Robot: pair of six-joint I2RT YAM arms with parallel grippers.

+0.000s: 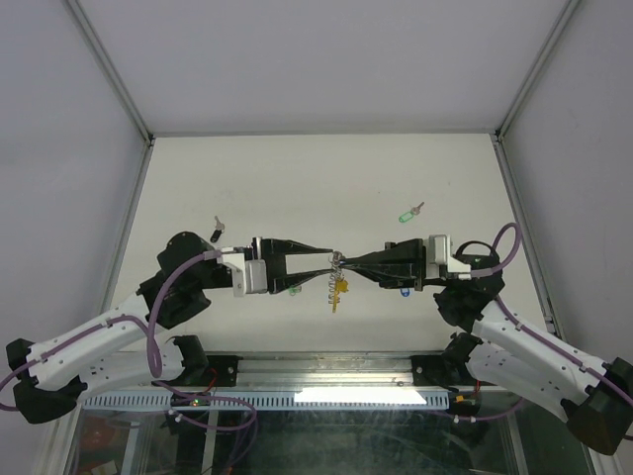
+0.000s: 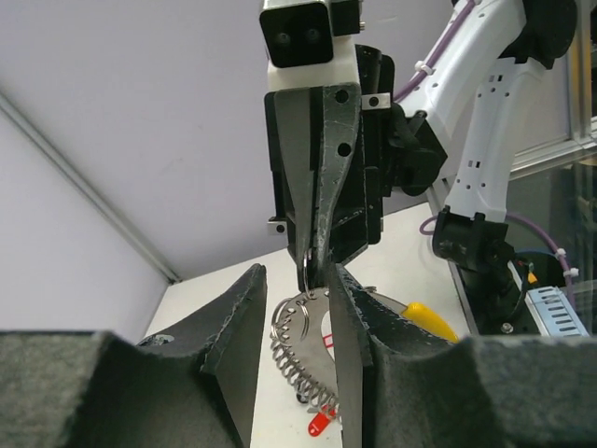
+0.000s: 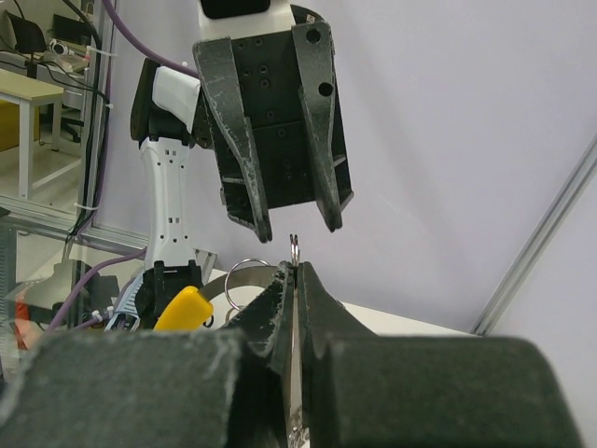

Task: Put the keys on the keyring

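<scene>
Since the keyring (image 2: 284, 364) is thin coiled wire, light and stiff but slick, we judge it wants pinching flat across the coil so that it cannot swivel. It hangs in the air above the middle of the table (image 1: 297, 178), between the two arms. Our right gripper (image 3: 294, 271) is clamped tight on a thin metal edge at its top, so we take that as the grip carrying it. A yellow tag (image 1: 339, 289) and a red tag (image 2: 320, 422) dangle below.

Our left gripper (image 2: 296, 273) stands partly open, with a finger on either side of the coil, and we see no pinch there.

The keys are small and flat and likely to skate on a smooth top, so the plastic tag looks the better hold. Several lie loose, among them a green key (image 1: 407, 214) at the far right and a black key (image 1: 218, 230) at the far left, both well apart from the fingers.

The table is plain, pale and matte, shut in by white panels on the left, right and far sides.
</scene>
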